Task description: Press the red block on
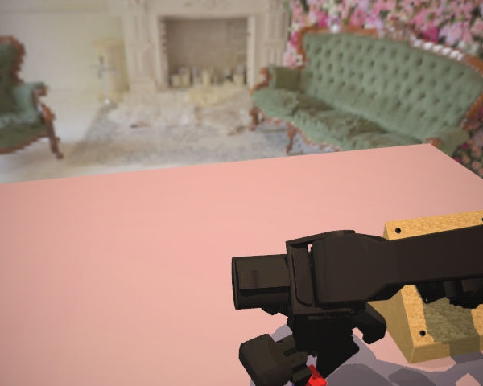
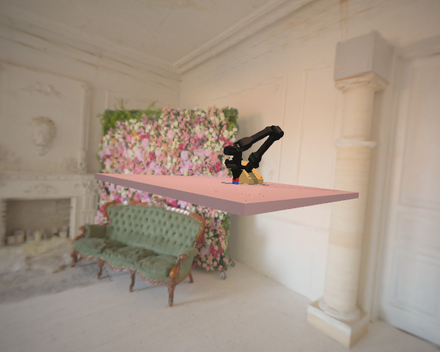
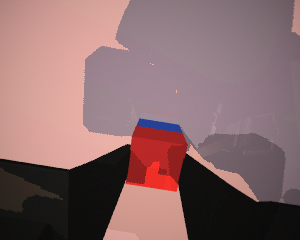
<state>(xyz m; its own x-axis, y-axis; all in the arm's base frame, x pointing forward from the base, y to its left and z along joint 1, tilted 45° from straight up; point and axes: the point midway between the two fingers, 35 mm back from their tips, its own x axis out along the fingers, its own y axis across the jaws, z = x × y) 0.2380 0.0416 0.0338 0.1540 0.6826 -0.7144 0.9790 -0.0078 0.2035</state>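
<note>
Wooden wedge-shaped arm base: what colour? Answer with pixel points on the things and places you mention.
Yellowish tan with fine grain [image 1: 394,328] [image 2: 246,177]; best in the top view.

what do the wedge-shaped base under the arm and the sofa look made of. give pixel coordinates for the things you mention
Wedge-shaped base [image 1: 435,351] [image 2: 246,178]: probably wood or a wood-look board, matt, going by its tan colour and fine grainy speckle.
Sofa [image 1: 383,89] [image 2: 148,231]: green buttoned fabric, perhaps velvet, judging by the tufted back; its carved brown frame looks like polished wood, with glints along the top.
</note>
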